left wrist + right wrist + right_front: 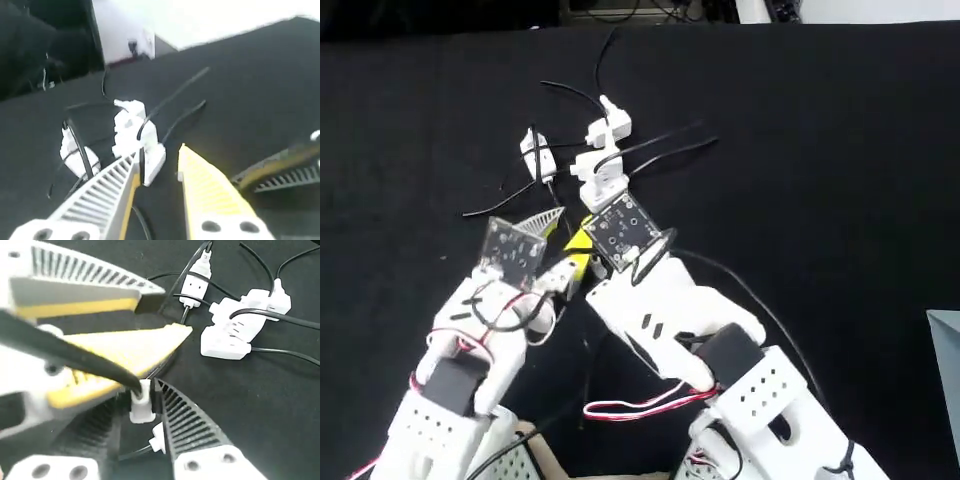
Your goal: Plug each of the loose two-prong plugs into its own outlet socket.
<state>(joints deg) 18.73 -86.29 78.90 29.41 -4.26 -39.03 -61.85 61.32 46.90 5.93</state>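
Note:
A white outlet block (600,168) lies past both arms with a white plug (610,125) at its far end. A second white outlet block on a black cord lies to its left. In the left wrist view my left gripper (159,152) is open and holds nothing, its tips just short of the outlet block (132,132), with the second block (75,155) beside it. My right gripper (142,390) is shut on a small white plug (142,407) whose black cord runs back. The left gripper (175,310) crosses close in front of it, before the outlet block (235,330).
Black cords (660,150) trail from the outlet block across the black table (820,150). The two arms stand close together, the right wrist's camera board (622,228) beside the left gripper (562,228). A grey object (948,350) sits at the table's right edge.

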